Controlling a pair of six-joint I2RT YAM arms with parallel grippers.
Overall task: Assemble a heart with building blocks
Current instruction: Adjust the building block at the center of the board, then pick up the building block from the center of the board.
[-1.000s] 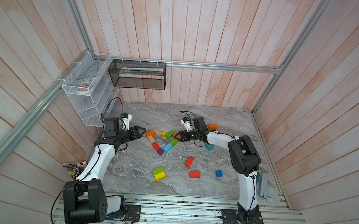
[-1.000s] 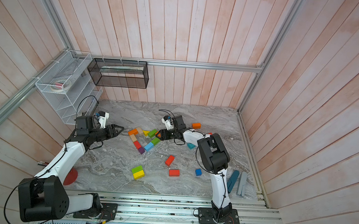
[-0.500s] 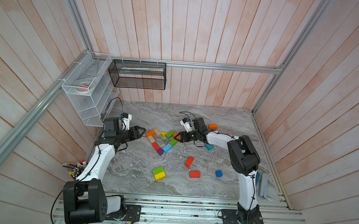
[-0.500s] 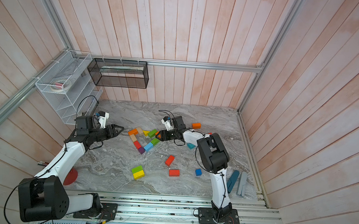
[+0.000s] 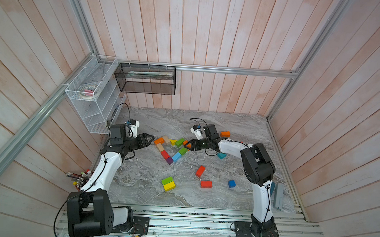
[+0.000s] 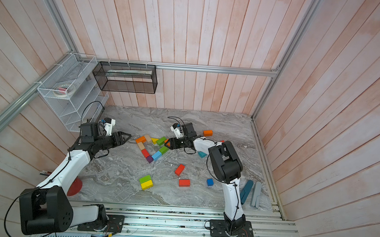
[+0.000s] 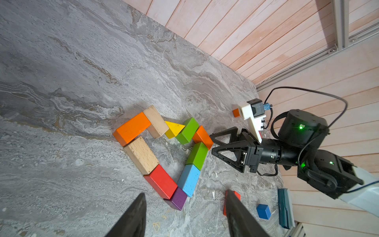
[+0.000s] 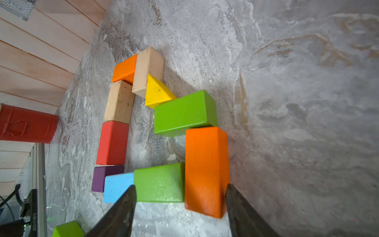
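Ten blocks (image 7: 162, 180) sit heart-shaped on the tabletop (image 7: 82, 61). Right fingers (image 8: 123, 211), apart, bracket the orange brick's (image 8: 206, 170) end; ease it flush without shoving the rest. Left fingers (image 7: 133, 217) hover apart, empty.

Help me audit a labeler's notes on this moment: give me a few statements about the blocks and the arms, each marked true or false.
1. The purple block sits between the red brick and the light-blue brick, touching both. True.
2. The yellow wedge lies alone, away from other blocks. False: it rests against a tan brick.
3. The right gripper holds a block in the air. False: its jaws stand open at an orange brick that lies on the table.
4. The left gripper holds nothing. True.
5. The blue cube touches the purple block. False: it lies apart, alone.
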